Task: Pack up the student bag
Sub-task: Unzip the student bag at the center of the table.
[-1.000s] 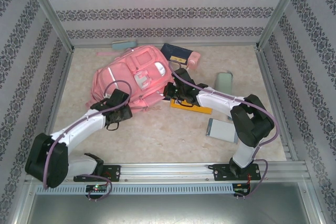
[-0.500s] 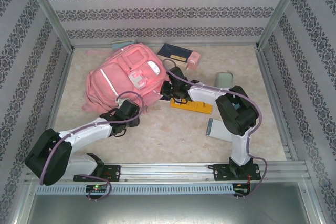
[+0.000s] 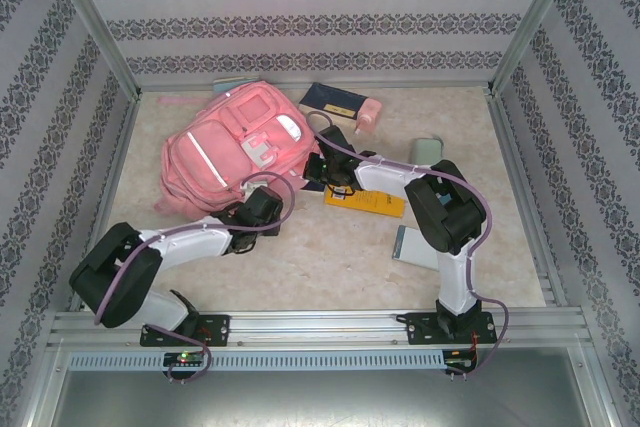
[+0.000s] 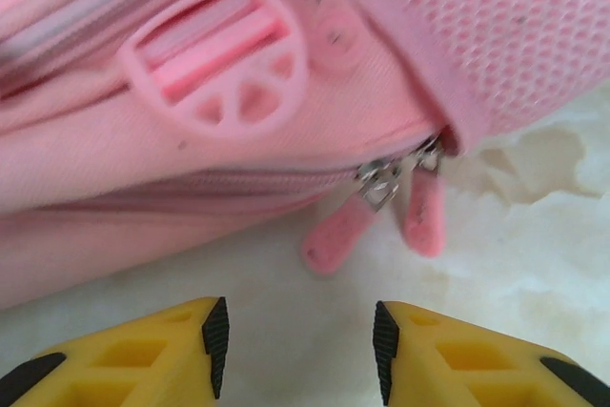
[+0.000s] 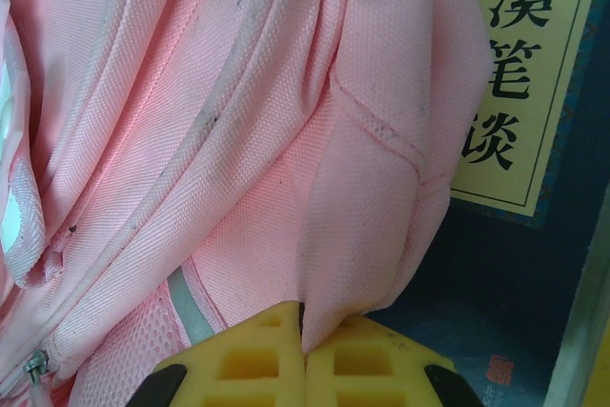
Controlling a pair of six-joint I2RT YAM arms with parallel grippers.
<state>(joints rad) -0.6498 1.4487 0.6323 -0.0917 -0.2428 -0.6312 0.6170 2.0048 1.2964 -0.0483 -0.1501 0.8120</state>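
Top view: student bag [image 3: 235, 147] lies flat at upper left of centre on the beige, marbled worktop [image 3: 330, 267], front pockets up, with both arms reaching to its near edge. An orange-yellow book [image 3: 366, 201] lies just right of the bag; a grey ring-bound notebook [image 3: 420, 247] sits further right and nearer the arms, well apart from the bag. The left wrist view gives detail that the top view is too coarse for: two soft pink zip pulls [image 4: 335, 235] hang side by side from metal sliders at the end of a closed zip and rest on the worktop. Above them is a round moulded pink plastic buckle [image 4: 214, 69], with open-weave pink mesh [image 4: 505, 26] at upper right. The right wrist view adds fine woven pink cloth with stitched seams and a pale reflective strip. Behind it at right is a dark blue book cover [image 5: 534, 274] bearing a yellow label printed with black Chinese characters. Left hand [image 4: 300, 345]: yellow fingers with black pads, jaws partly apart, bare worktop between them, nothing gripped, tips just short of the zip pulls. Right hand [image 5: 303, 331]: jaws closed together, pinching a fold of the bag's cloth at its right edge.
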